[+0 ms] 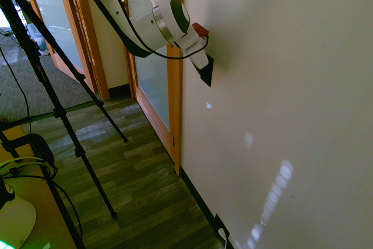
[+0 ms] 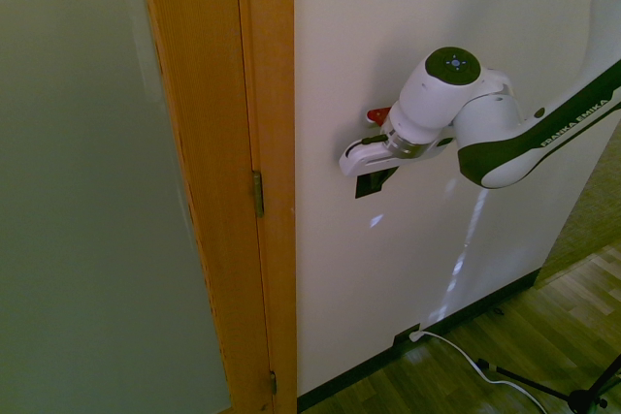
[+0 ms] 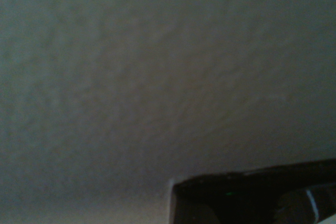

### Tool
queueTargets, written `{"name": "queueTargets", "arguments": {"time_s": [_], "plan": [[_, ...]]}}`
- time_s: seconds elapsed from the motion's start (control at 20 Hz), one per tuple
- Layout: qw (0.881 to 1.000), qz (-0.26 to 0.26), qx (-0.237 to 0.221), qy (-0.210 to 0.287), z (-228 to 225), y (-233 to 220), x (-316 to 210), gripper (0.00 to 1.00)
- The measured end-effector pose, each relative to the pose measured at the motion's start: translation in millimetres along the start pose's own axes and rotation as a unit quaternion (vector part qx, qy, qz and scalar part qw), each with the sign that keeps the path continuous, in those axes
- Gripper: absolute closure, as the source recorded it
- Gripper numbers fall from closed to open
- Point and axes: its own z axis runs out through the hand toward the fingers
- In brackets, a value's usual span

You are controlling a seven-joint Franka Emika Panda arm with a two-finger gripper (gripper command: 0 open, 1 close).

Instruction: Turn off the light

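The small black piece by the white wall, just right of the wooden door frame, is my gripper's fingers. In the second exterior view the fingers show below the white hand. My gripper (image 1: 201, 58) is up against the wall, and its tip is in view below the hand. From the other side the fingers show below the hand too. The gripper is shut and I see nothing held in it. In the wrist view there is blurred white wall and a dark edge of my gripper's finger. No lamp is in view.
A wooden door frame (image 2: 262, 143) with a frosted glass door (image 2: 78, 191) stands beside the white wall. Low on the wall near the baseboard sits a black outlet plate (image 1: 221, 227) with a white plug and cord. The wood floor (image 1: 134, 173) runs along the wall.
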Motion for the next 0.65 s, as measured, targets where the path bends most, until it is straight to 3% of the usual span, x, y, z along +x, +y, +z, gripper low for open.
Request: {"name": "queueTargets", "arguments": {"time_s": [0.65], "plan": [[1.0,-0.012,0.018,-0.012,15.6,6.8,-15.5,0.0]]}}
